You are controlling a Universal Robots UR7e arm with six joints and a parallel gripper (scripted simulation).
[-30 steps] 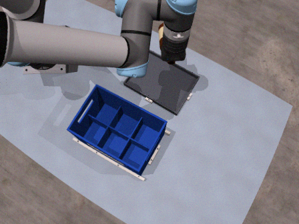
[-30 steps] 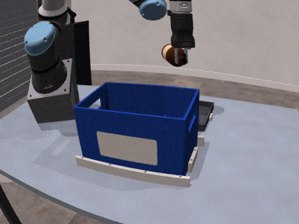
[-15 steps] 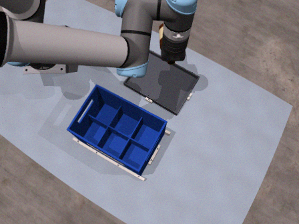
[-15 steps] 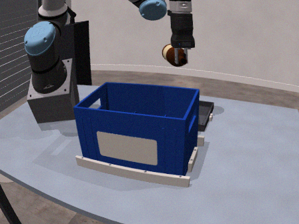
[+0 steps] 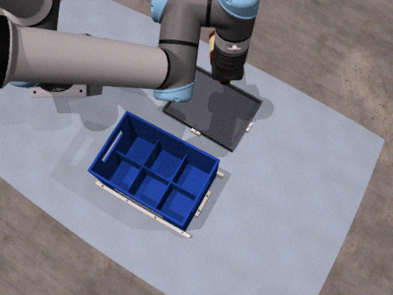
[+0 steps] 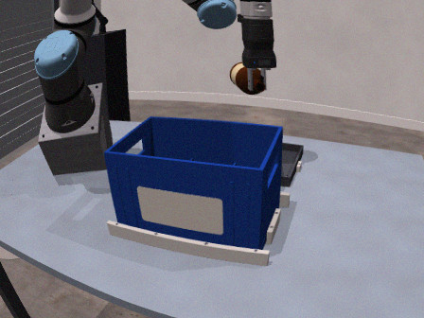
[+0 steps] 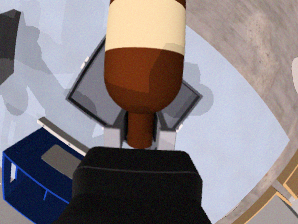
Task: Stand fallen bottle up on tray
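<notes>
- Bottle [image 5: 212,46] [image 6: 243,79] [image 7: 144,75], brown with a cream label, hangs by its neck in the gripper [image 5: 225,82] [image 6: 256,80] [image 7: 140,118], body reaching out sideways from the fingertips, above the table.
- Fingers pinch the neck from both sides; the wide body is unsupported beyond them.
- Tray [image 5: 228,107] [image 6: 291,179] [image 7: 86,112] lies below the tool; the crate [image 5: 153,182] [image 6: 189,175] [image 7: 30,150] stands to one side, upright.
- Likely glass: stiff, smooth, breakable. Most weight probably sits in the body, so it may swivel or slip in the pads.
- The neck is a fair hold, narrow enough for this stroke; the body looks too fat for it.
- Next, presumably, turn it base down above the tray, lower gently, and open only once the base sits flat.
</notes>
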